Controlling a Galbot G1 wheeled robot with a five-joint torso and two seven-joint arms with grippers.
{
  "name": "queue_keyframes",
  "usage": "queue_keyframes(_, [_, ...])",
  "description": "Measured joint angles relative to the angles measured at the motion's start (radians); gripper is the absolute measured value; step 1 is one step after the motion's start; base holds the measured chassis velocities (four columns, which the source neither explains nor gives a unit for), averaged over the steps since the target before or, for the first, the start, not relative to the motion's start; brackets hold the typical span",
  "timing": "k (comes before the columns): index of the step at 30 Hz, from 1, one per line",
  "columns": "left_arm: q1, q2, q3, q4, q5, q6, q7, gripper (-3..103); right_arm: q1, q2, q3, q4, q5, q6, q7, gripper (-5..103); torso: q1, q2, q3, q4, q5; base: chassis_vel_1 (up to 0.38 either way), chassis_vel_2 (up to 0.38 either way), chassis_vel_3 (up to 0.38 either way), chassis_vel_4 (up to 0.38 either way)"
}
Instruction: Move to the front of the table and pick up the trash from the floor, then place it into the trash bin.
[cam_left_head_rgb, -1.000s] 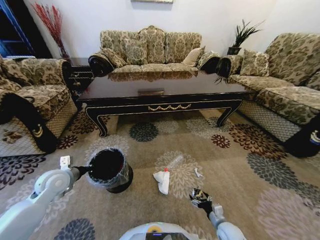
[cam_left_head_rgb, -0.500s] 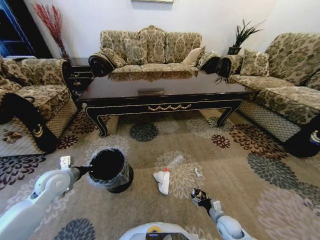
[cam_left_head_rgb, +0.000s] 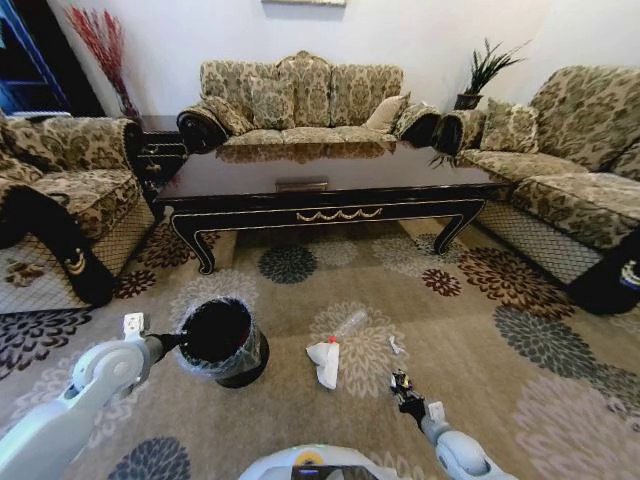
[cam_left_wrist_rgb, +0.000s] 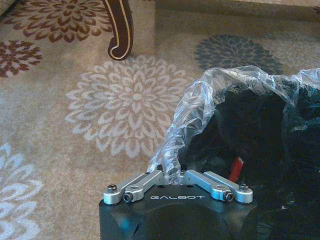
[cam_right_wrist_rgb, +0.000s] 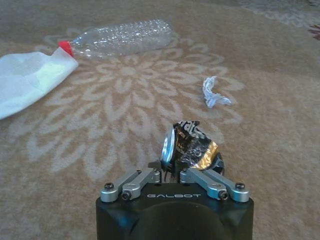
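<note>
The left gripper (cam_left_head_rgb: 170, 342) is clamped on the clear liner (cam_left_wrist_rgb: 210, 95) at the rim of the trash bin (cam_left_head_rgb: 222, 340), which stands on the floor (cam_left_head_rgb: 300, 400) before the table (cam_left_head_rgb: 320, 190); its fingertips are buried in plastic. Only the right wrist view resolves the crumpled dark foil scrap (cam_right_wrist_rgb: 189, 145) pinched by the right gripper (cam_left_head_rgb: 402, 385). Bottle (cam_right_wrist_rgb: 120, 37), white sheet (cam_right_wrist_rgb: 27, 77) and paper wad (cam_right_wrist_rgb: 214, 93) lie beyond it.

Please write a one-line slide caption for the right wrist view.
Right claw shut on dark shiny scrap; bottle lies on carpet.
</note>
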Motion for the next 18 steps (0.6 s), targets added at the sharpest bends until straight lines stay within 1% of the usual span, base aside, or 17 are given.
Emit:
queue_keyframes(2, [-0.001,-0.001,0.003,0.0,0.001,0.0,0.0,2,-0.003,-0.001,0.004,0.003,0.0,0.001,0.0,12,0.0,0.0,0.0,0.0001,0.0,0.0,0.0,0.0,0.0])
queue_keyframes(4, [-0.007,-0.001,0.019,-0.002,0.004,0.0,-0.001,2,-0.012,-0.005,0.013,0.018,0.001,0.001,-0.002,8,0.0,0.0,0.0,0.0007,0.0007,0.0,0.0,0.0,0.0])
queue_keyframes(7, [-0.02,0.0,0.051,-0.005,0.008,0.0,-0.002,2,-0.03,-0.014,0.026,0.048,0.006,0.001,-0.003,8,0.0,0.0,0.0,0.0007,0.0008,0.0,0.0,0.0,0.0])
queue_keyframes(8, [-0.034,0.005,0.075,-0.005,0.01,0.001,-0.004,2,-0.044,-0.022,0.039,0.078,0.013,0.001,-0.003,8,0.0,0.0,0.0,0.0004,0.0002,0.0,0.0,0.0,0.0])
queue_keyframes(11, [-0.075,0.02,0.137,-0.009,0.014,0.001,-0.019,2,-0.08,-0.05,0.07,0.174,0.029,0.0,-0.003,8,0.0,0.0,0.0,0.0,0.0003,0.0,0.0,0.0,0.0])
queue_keyframes(12, [-0.075,0.02,0.137,-0.009,0.014,0.001,-0.019,2,-0.08,-0.05,0.07,0.174,0.029,0.0,-0.003,8,0.0,0.0,0.0,0.0,0.0003,0.0,0.0,0.0,0.0])
queue_keyframes(13, [-0.09,0.027,0.155,-0.012,0.015,0.001,-0.022,2,-0.089,-0.066,0.078,0.217,0.036,-0.002,-0.003,8,0.0,0.0,0.0,0.0001,0.0003,0.0,0.0,0.0,0.0])
queue_keyframes(14, [-0.111,0.034,0.176,-0.012,0.014,0.001,-0.022,2,-0.103,-0.078,0.092,0.261,0.042,-0.002,-0.002,8,0.0,0.0,0.0,0.0011,0.0005,0.0,0.0,0.0,0.0])
queue_keyframes(15, [-0.147,0.045,0.211,-0.01,0.011,0.001,-0.021,2,-0.128,-0.09,0.112,0.308,0.046,-0.003,-0.001,8,0.0,0.0,0.0,0.0012,0.0005,0.0,0.0,0.0,0.0])
queue_keyframes(16, [-0.147,0.045,0.211,-0.01,0.011,0.001,-0.021,2,-0.128,-0.09,0.112,0.308,0.046,-0.003,-0.001,8,0.0,0.0,0.0,0.0012,0.0005,0.0,0.0,0.0,0.0])
queue_keyframes(17, [-0.174,0.052,0.235,-0.008,0.007,0.001,-0.018,2,-0.145,-0.097,0.126,0.335,0.048,-0.004,-0.001,8,0.0,0.0,0.0,0.0011,0.0005,0.0,0.0,0.0,0.0])
queue_keyframes(18, [-0.231,0.064,0.291,-0.003,-0.002,0.001,-0.013,2,-0.18,-0.109,0.15,0.385,0.05,-0.004,0.0,8,0.0,0.0,0.0,0.0007,0.0004,0.0,0.0,0.0,0.0])
